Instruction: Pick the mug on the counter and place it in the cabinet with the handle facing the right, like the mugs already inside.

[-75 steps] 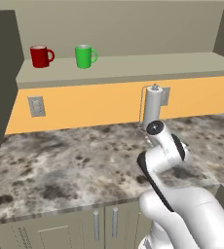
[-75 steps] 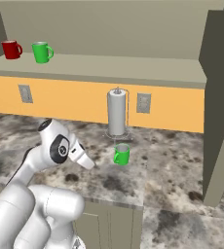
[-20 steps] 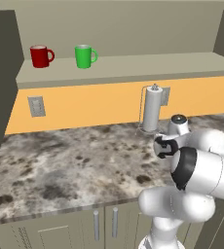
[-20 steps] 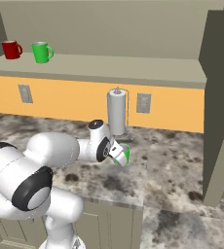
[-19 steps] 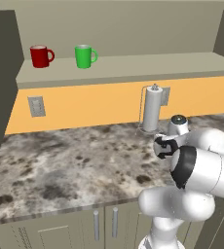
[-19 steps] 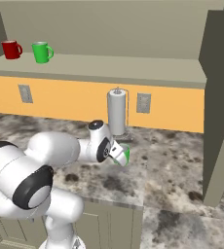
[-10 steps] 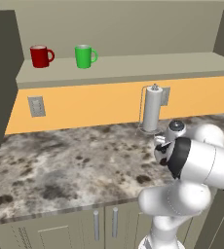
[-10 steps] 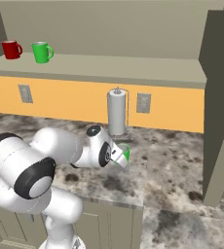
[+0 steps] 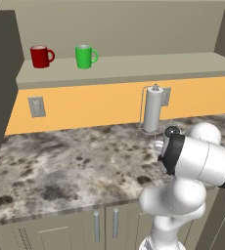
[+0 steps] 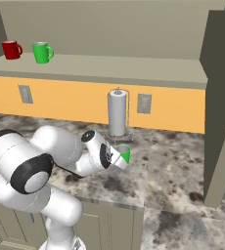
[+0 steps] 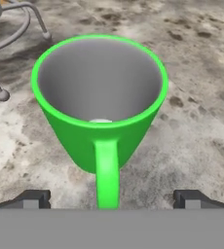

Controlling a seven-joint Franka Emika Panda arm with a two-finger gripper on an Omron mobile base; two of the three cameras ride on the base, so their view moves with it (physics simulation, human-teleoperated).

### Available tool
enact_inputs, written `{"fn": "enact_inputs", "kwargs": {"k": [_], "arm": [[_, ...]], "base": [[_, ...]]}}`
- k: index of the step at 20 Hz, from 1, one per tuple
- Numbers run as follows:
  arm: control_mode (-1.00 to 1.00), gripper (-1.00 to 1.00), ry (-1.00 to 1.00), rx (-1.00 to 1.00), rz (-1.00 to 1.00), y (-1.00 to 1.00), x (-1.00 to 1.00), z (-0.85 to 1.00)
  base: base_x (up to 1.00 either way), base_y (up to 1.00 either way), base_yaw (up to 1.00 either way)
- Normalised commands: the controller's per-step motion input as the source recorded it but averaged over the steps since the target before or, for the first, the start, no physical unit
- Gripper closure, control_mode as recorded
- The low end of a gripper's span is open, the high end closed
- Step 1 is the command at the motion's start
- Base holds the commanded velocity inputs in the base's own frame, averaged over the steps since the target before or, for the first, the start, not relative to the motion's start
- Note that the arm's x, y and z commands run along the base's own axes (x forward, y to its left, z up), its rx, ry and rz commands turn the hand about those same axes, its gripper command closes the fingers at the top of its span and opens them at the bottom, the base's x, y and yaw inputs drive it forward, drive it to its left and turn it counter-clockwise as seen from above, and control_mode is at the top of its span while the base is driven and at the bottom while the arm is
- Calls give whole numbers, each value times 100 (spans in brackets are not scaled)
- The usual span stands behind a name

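My arm has swung closer; my claw (image 11: 107, 199), wide open, straddles the mug (image 11: 100, 99) handle (image 11: 107, 172), ready to grip.

Both base views look forward and down from behind, left and right of the paper towel holder (image 9: 152, 110), sharing counter (image 9: 60, 161) and cabinet (image 10: 109, 71); hand view sits close above the mug (image 11: 99, 97) beside the holder's wire base
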Motion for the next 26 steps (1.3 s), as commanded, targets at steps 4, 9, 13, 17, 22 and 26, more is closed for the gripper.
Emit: {"fn": "enact_inputs", "kwargs": {"k": [4, 9, 13, 17, 22, 26], "arm": [[-100, -100, 0, -1, 0, 0, 6, 0], [-100, -100, 0, 0, 0, -1, 13, 10], [-100, -100, 0, 0, 0, 0, 13, 21], [-100, -100, 0, 0, 0, -1, 4, 30], [-100, -100, 0, 0, 0, -7, 17, 10], [-100, -100, 0, 0, 0, -16, 13, -1]], "base": [[0, 0, 0], [0, 0, 0], [0, 0, 0], [0, 0, 0], [0, 0, 0], [0, 0, 0]]}}
